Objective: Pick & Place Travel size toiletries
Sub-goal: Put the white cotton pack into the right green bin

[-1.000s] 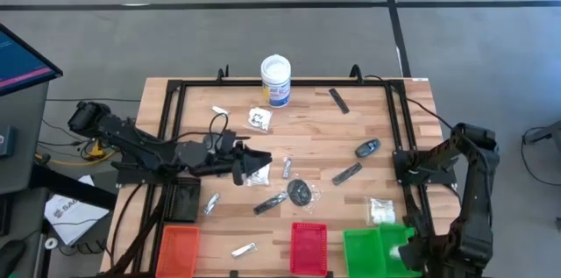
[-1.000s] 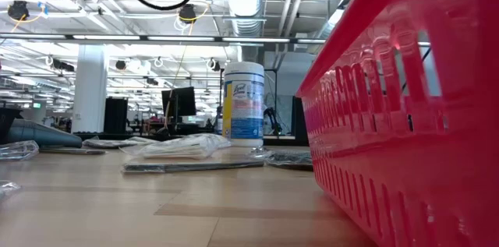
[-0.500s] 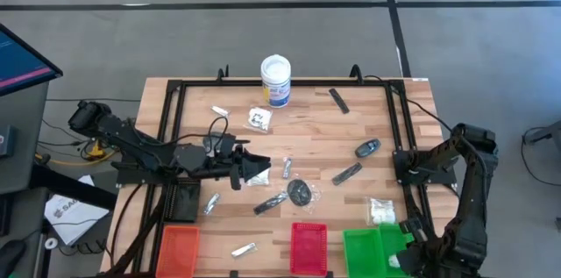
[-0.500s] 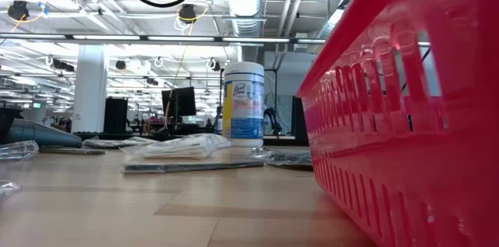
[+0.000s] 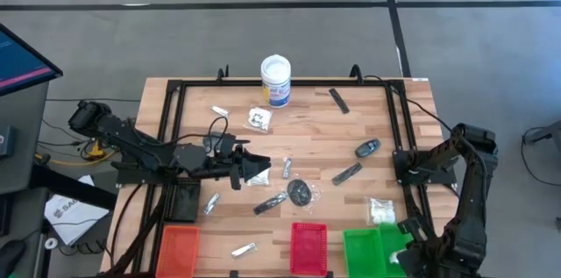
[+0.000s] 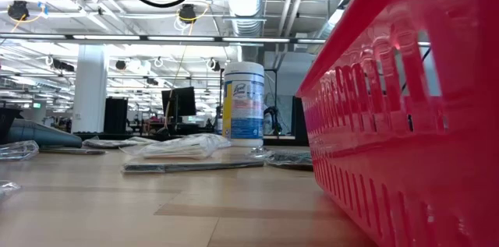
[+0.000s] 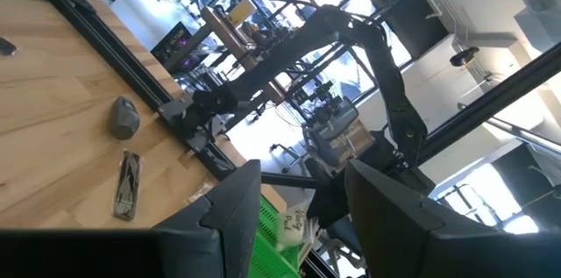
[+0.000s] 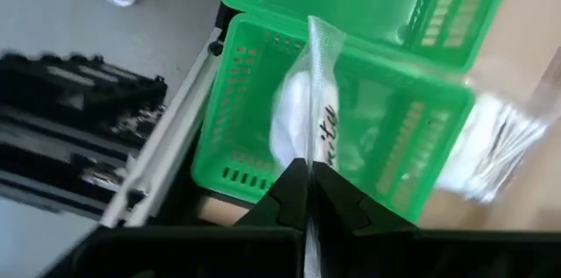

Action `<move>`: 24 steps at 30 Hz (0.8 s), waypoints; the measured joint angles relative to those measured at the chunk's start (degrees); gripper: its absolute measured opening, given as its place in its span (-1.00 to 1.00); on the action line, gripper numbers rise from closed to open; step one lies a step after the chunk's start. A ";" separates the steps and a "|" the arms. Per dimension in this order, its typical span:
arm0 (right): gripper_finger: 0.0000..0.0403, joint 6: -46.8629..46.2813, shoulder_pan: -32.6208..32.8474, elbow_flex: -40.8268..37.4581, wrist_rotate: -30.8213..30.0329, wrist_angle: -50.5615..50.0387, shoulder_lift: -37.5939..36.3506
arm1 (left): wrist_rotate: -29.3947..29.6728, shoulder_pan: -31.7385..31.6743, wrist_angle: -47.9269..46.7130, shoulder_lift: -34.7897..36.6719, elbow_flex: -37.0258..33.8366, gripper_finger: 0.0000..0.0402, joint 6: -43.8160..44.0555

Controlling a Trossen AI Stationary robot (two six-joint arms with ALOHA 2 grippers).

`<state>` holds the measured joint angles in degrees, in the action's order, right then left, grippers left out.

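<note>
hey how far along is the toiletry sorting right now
Early on. Done: nothing clearly; the orange tray and red tray look empty. In hand: the right gripper is shut on a clear packet over the green tray. The left gripper hovers open mid-table, holding nothing. Left: most items, including the dark disc, the grey case and the black stick.

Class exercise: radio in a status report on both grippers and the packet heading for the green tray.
Right gripper shut on clear packet, hanging over green tray. Left gripper open, mid-table, empty. Nothing in the way.
</note>
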<state>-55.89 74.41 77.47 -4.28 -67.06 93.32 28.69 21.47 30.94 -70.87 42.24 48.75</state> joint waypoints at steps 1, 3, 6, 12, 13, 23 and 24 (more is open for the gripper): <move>-1.00 -2.20 0.04 0.00 0.14 0.29 0.00 | 0.00 0.00 0.00 0.00 0.00 -0.19 0.00; -1.00 -5.59 0.04 0.00 0.20 1.12 0.00 | 0.00 0.00 0.00 0.00 0.00 -0.19 0.00; -1.00 -8.81 0.02 -0.02 0.17 2.23 0.12 | 0.00 0.00 0.00 0.00 0.00 -0.19 -0.20; -1.00 -13.47 -1.00 -0.05 0.14 3.74 1.66 | -0.02 -0.02 -0.02 0.00 0.00 -0.19 -0.33; -1.00 -13.60 -1.00 -0.06 0.13 3.90 2.25 | 0.00 -0.02 -0.02 0.00 0.00 -0.19 -0.33; -1.00 -13.17 -0.87 -0.04 2.62 5.02 8.98 | -1.67 -0.02 -0.04 0.00 0.01 -0.19 -1.51; -1.00 -13.18 -0.87 -0.04 2.91 5.07 9.20 | -1.73 -0.02 -0.04 -0.02 0.02 -0.19 -1.51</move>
<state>-69.07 73.54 77.43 -1.37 -62.00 102.52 26.96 21.45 30.89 -70.89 42.26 47.24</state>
